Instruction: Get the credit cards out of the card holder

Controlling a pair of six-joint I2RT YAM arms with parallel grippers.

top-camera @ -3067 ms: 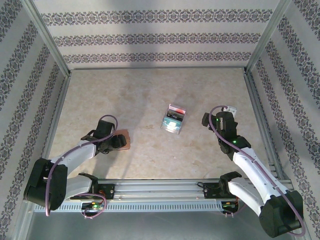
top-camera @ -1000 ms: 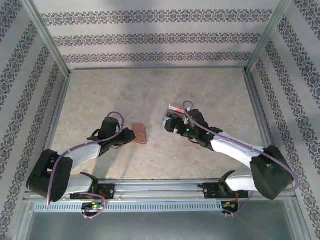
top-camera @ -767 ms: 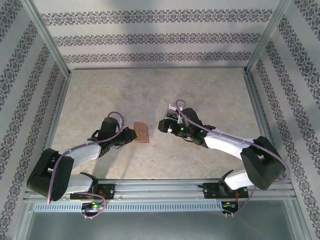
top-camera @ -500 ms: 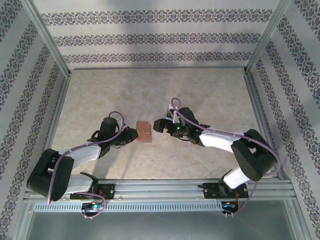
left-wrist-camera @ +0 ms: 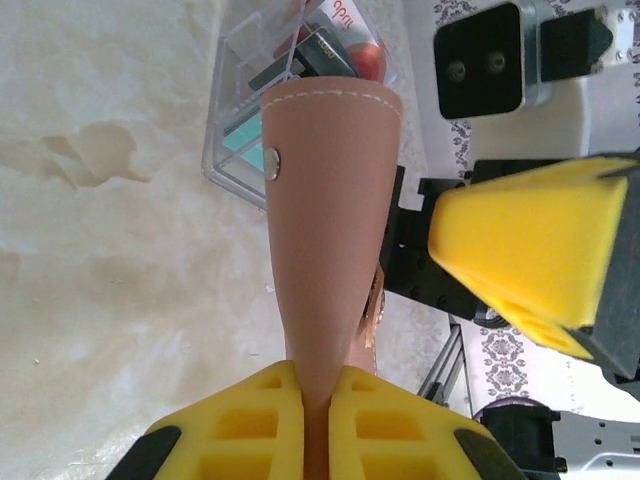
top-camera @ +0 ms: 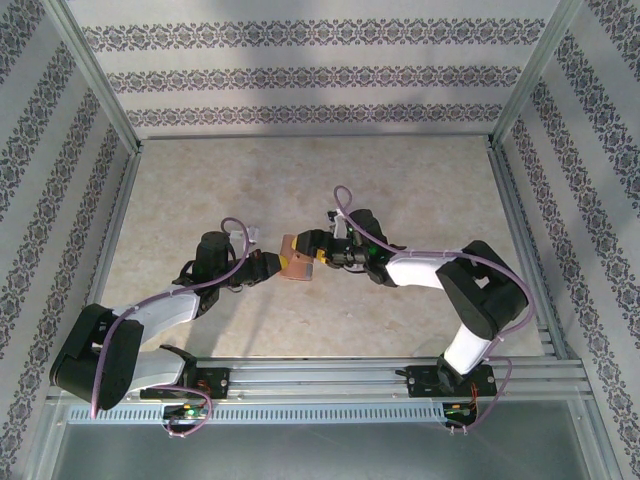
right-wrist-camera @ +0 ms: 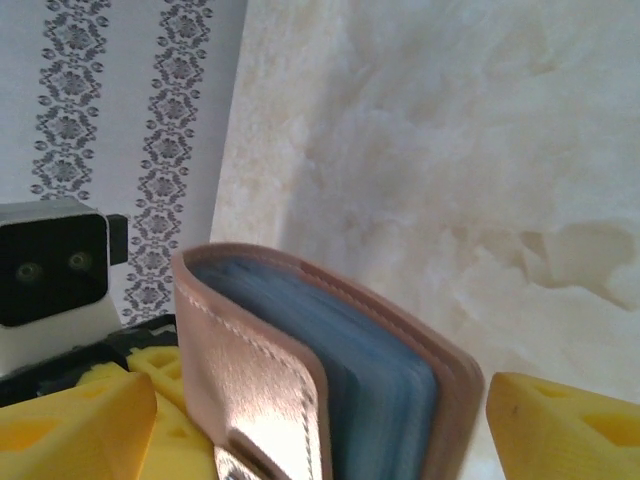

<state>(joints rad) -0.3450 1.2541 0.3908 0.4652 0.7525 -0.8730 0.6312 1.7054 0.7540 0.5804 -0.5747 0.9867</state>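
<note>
The card holder (top-camera: pixel 297 268), a reddish-brown leather wallet, is held edge-up just above the table centre. My left gripper (top-camera: pixel 268 266) is shut on its near end, the yellow pads (left-wrist-camera: pixel 270 420) pinching the leather (left-wrist-camera: pixel 330 200). My right gripper (top-camera: pixel 306 244) is open and straddles its far end. One yellow finger (right-wrist-camera: pixel 70 420) stands on each side of the card holder (right-wrist-camera: pixel 330 390), close but with slim gaps. Grey-blue inner panels show between the covers. Teal, red and dark credit cards (left-wrist-camera: pixel 330 50) lie in a clear tray behind it. Any cards inside the holder are hidden.
The clear plastic tray (left-wrist-camera: pixel 235 130) sits just beyond the wallet, under the right arm in the top view. The right gripper's yellow finger (left-wrist-camera: pixel 530 260) is close to the wallet's right side. Patterned walls (top-camera: pixel 320 70) and metal rails (top-camera: pixel 320 375) enclose the table.
The right arm swung left from the tray to the wallet, and its jaws have started to narrow. The left gripper carried the wallet right and tilted it up on edge.
</note>
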